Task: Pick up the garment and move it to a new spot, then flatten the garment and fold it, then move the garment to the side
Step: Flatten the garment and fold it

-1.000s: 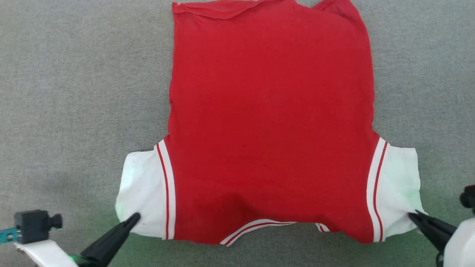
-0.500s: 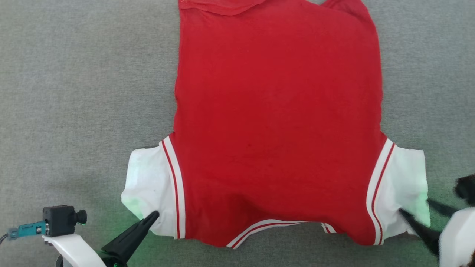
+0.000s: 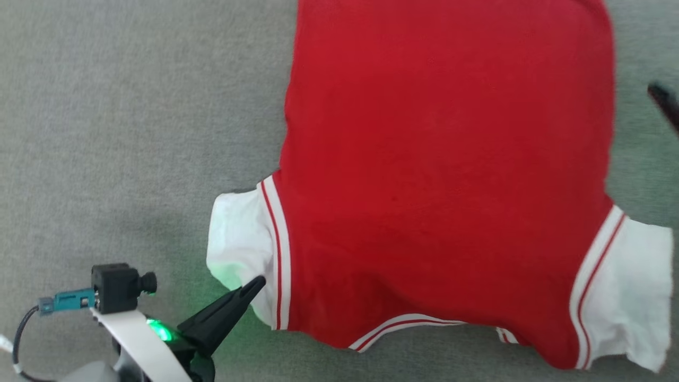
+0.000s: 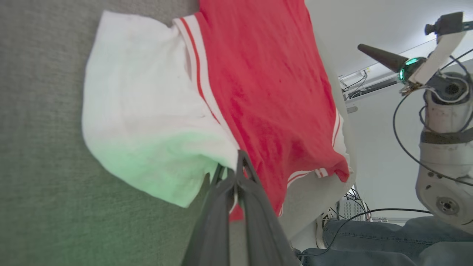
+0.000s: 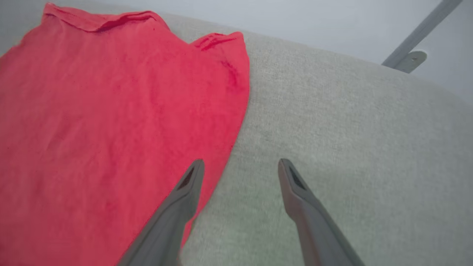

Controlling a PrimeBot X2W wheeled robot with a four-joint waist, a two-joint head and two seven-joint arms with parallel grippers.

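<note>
L gripper [image 4: 236, 166] pinches garment [image 3: 445, 159] sleeve; R gripper [image 5: 240, 164] spread over grey surface [image 3: 132, 132].

**Red shirt on grey**

The garment [image 3: 445, 175] is bright red; its short sleeves [image 3: 236, 239] are white; the trim [image 3: 276, 239] has thin red and white stripes; the surface [image 3: 132, 132] is plain grey; a green glow [image 3: 225, 276] tints one sleeve.
</note>
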